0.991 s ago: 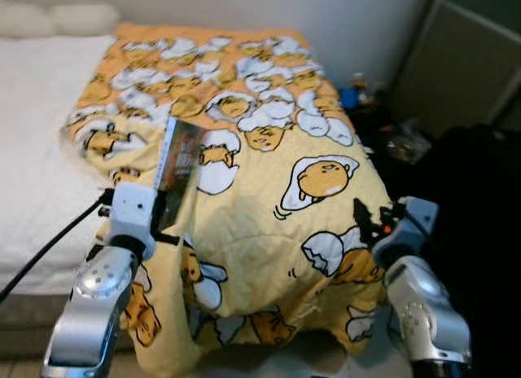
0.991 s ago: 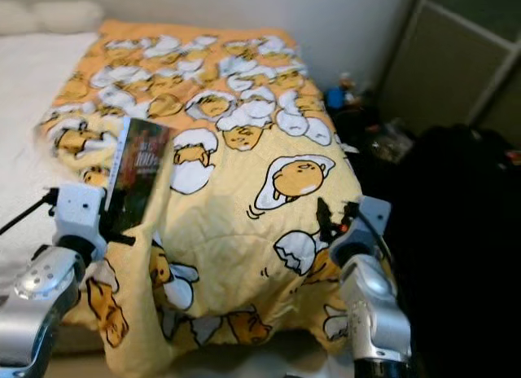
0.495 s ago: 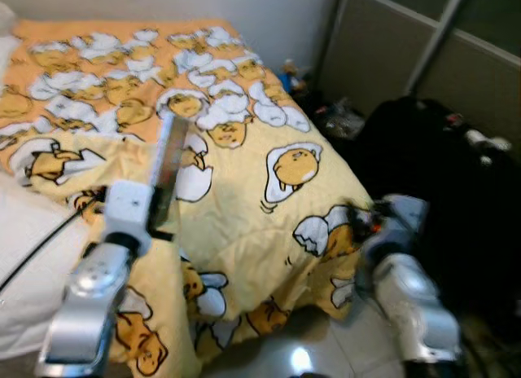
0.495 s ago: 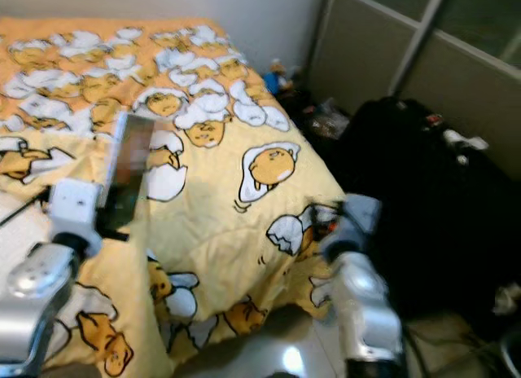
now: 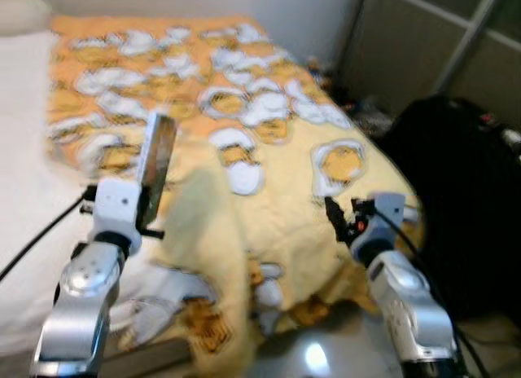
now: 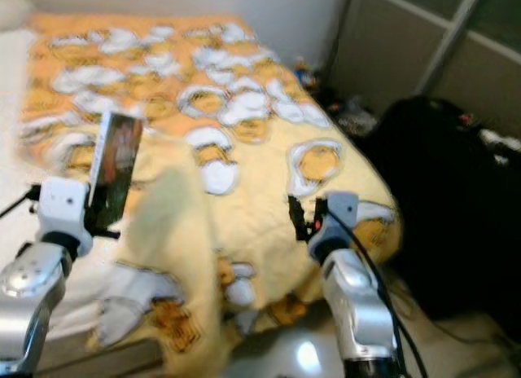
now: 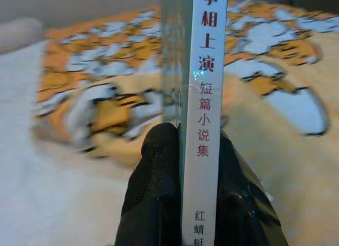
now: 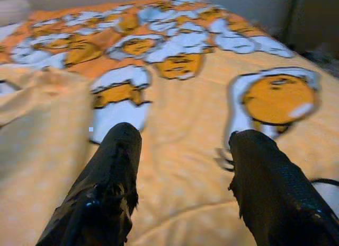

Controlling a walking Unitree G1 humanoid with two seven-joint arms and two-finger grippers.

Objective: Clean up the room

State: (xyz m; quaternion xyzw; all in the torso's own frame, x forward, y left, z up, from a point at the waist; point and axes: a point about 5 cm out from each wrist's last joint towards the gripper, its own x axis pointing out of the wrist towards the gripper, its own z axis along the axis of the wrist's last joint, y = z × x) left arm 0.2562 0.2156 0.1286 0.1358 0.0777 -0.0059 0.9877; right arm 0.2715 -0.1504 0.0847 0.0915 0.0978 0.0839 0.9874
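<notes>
Chinese lettering on the book's spine

On the white spine of the book (image 7: 204,97) I read 争相上演 at the top, then 短篇小说集 below it, and 红蜻 near the bottom edge, where the rest is cut off.

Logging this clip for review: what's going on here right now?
The robot stands at the foot of a bed covered with a yellow blanket printed with egg cartoons. Its left gripper is shut on a book, held upright above the blanket with the white spine facing the wrist camera. The right gripper hovers open over the blanket, holding nothing. A black bag and some clutter sit on the floor to the robot's right of the bed.
</notes>
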